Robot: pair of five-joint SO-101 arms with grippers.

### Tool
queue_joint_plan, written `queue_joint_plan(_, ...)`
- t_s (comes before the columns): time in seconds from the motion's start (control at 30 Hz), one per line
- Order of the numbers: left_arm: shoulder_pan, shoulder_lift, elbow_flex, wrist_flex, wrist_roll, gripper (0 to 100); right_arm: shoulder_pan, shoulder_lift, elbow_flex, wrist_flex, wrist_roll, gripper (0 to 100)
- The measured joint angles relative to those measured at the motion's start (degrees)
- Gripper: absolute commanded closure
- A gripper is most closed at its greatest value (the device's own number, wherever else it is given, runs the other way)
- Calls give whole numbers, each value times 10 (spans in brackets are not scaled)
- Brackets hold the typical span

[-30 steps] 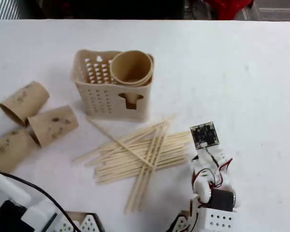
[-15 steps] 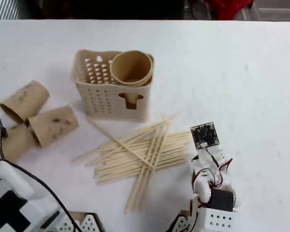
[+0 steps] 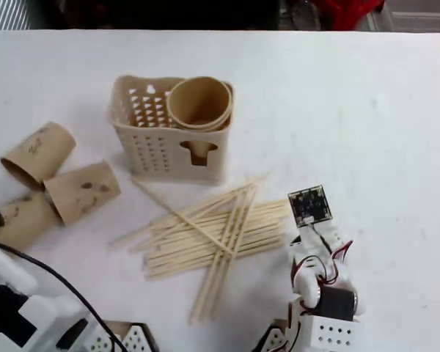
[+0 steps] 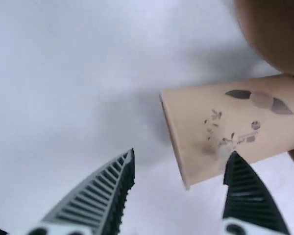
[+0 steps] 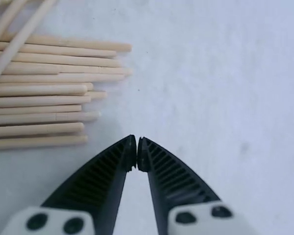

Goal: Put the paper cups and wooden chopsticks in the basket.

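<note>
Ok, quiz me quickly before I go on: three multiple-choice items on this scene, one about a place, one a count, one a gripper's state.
1. Where do the chopsticks lie relative to the basket?
A) inside it
B) on the table beside it
C) across its rim

2. How many paper cups lie on the table outside the basket?
A) one
B) two
C) three

3. The right gripper is:
A) shut on nothing
B) wide open
C) shut on a chopstick

Answers:
1 B, the pile is spread on the table by the basket's near side.
2 C, three lie on their sides; more cups sit nested in the basket.
3 A, its tips meet over bare table beside the chopstick ends.
</note>
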Motion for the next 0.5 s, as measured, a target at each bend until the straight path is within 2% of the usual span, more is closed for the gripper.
queue_joint_plan(0.23,-29,4,16,8,-35,679,1,0,0,0,7,974)
queue_joint_plan(0.5,1,-7,116,-152,54,679,1,0,0,0,7,974)
